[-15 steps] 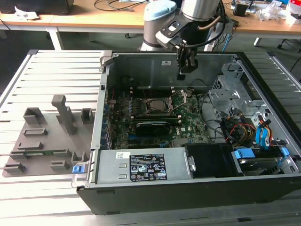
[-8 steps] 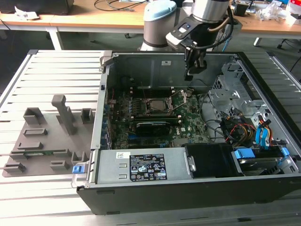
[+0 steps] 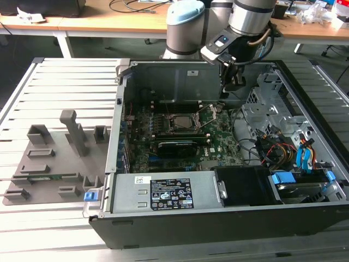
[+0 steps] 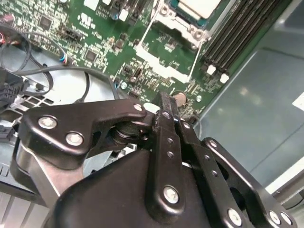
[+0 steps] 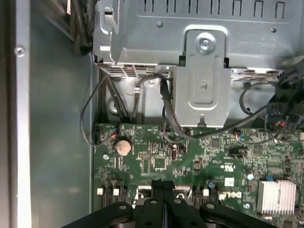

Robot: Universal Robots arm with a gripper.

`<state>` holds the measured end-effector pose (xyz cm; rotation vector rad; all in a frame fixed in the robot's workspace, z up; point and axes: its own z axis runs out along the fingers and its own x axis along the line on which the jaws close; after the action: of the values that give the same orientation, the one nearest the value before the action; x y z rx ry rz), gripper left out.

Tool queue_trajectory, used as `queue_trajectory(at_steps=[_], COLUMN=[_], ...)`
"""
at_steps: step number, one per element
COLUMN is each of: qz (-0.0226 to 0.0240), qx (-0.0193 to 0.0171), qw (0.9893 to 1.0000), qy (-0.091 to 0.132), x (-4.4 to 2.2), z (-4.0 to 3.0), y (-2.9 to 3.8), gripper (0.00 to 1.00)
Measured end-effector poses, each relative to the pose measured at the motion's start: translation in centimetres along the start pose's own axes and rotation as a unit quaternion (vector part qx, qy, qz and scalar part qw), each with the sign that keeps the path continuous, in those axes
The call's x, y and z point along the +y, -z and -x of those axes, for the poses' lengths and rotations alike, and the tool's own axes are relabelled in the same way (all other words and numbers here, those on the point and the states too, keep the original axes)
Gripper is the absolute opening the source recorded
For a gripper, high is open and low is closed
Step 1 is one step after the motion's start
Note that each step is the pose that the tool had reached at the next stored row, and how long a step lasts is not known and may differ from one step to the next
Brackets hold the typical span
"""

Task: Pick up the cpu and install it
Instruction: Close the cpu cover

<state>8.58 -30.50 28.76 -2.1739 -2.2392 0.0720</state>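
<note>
Table (image 3: 65,71): slatted metal, carries everything.
Case (image 3: 180,226): open PC box, side panel off, on the exterior view's right half of the table.
Arm (image 3: 251,16): silver and pale-blue joints at the far side, reaching down over the case's far wall.
Tray (image 3: 32,180): grey fixture w/ slots and posts, flat on the table at the exterior view's left, just beside the case.
PSU (image 3: 163,194): grey box w/ label, along the near wall inside the case.
Board (image 3: 218,139): green, flat on the case floor; seen in both wrist views too.
Drive cage (image 5: 204,80): grey sheet-metal bracket w/ screws, black cables running under it onto the board.
Gripper (image 5: 163,184): black; fingers pressed together, nothing between them. In the exterior view (image 3: 232,87) it hangs over the board's far corner on the exterior view's right, near the far wall.
Heatsink (image 5: 278,194): small silver finned block on the board.
Load frame (image 4: 166,54): metal, hinged open, lying between socket and gripper.
Cpu (image 4: 197,5): pale metal top, lying in the socket mid-board (image 3: 180,121); apart from the gripper, not touched.
Coin cell (image 5: 123,146): round, silver, on the board close to the fingertips.
</note>
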Motion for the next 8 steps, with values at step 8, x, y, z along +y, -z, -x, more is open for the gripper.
queue_trajectory(at_steps=[8], qz=[-0.0005], qx=[-0.0009], qw=[1.0], qy=[0.004], x=[0.97], z=[-0.01], y=[-1.68], gripper=[0.11])
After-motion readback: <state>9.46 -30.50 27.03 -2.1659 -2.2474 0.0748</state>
